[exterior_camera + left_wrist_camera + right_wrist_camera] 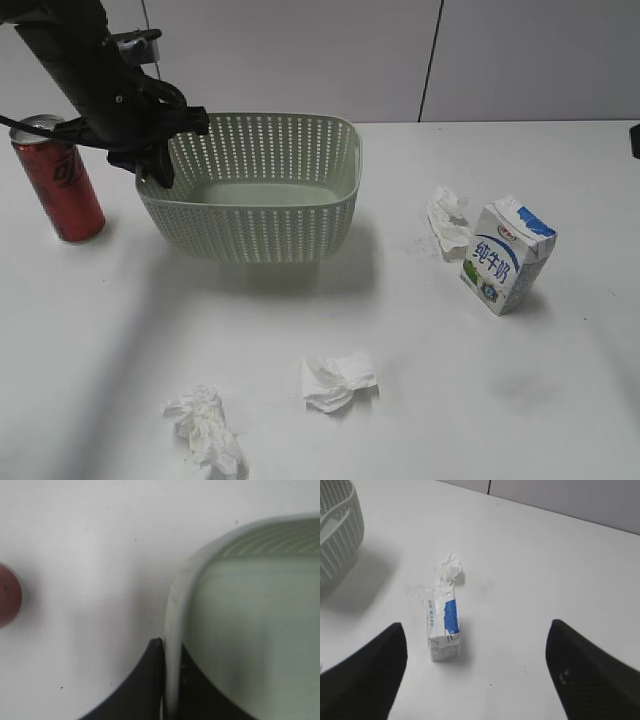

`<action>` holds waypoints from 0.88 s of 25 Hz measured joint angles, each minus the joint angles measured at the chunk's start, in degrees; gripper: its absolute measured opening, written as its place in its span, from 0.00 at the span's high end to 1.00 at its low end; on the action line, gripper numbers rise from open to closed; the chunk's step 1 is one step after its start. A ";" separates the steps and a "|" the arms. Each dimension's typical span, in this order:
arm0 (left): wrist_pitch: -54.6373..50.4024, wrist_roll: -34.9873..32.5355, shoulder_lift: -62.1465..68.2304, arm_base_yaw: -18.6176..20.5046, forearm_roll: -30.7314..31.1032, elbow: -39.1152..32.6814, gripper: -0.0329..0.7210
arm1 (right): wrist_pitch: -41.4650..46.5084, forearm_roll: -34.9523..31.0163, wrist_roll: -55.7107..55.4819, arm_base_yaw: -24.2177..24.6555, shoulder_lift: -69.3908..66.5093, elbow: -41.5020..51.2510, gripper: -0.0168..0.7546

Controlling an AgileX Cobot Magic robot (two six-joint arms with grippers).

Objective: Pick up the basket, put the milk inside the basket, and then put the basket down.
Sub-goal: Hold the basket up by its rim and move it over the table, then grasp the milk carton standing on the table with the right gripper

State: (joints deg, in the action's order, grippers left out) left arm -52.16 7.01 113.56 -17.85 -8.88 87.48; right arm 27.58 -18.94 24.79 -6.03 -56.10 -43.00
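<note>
The pale green basket [262, 215] is tilted, its left end raised off the white table. My left gripper [158, 165] is shut on the basket's left rim; in the left wrist view the rim [172, 645] runs between the two black fingers [171, 680]. The milk [506, 255], a white carton with a blue top, stands at the right. In the right wrist view the milk [442, 627] stands below my open, empty right gripper [475, 665], nearer its left finger. The basket's edge [337, 530] shows at that view's top left.
A red soda can [58, 178] stands left of the basket and shows in the left wrist view [7, 602]. Crumpled tissues lie beside the milk [447, 220], at front centre [338, 382] and at front left [205, 428].
</note>
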 joint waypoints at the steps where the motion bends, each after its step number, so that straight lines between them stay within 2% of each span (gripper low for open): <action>1: 0.00 0.00 0.00 0.00 0.00 0.00 0.96 | -0.26 0.31 0.05 0.00 -2.79 -1.11 0.13; 6: 0.00 0.00 0.00 0.00 0.00 0.00 0.96 | -2.04 2.16 0.05 0.00 -17.02 -5.42 0.13; 13: 0.00 0.00 0.00 0.00 0.00 0.00 0.96 | -10.23 2.35 0.05 0.00 -32.41 -8.41 0.16; 17: 0.00 0.00 0.00 0.00 0.00 0.00 0.96 | -12.05 2.10 0.10 0.00 -39.70 -10.66 0.21; 19: 0.00 0.00 0.00 0.00 0.06 0.00 0.96 | -12.59 1.69 0.10 -0.07 -42.75 -11.96 0.28; 20: 0.00 0.00 0.00 0.00 0.06 0.00 0.96 | -12.72 1.56 0.10 -0.09 -44.13 -12.59 0.35; 21: 0.00 0.00 0.00 0.00 0.06 0.00 0.96 | -12.91 1.30 0.10 -0.14 -45.14 -13.09 0.43; 22: -0.06 0.00 0.00 0.00 0.10 0.00 0.96 | -12.98 1.22 0.10 -0.20 -46.14 -13.70 0.55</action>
State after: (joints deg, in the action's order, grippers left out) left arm -52.22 7.01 113.56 -17.85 -8.78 87.48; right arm 14.61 -17.72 24.90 -6.24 -102.24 -56.70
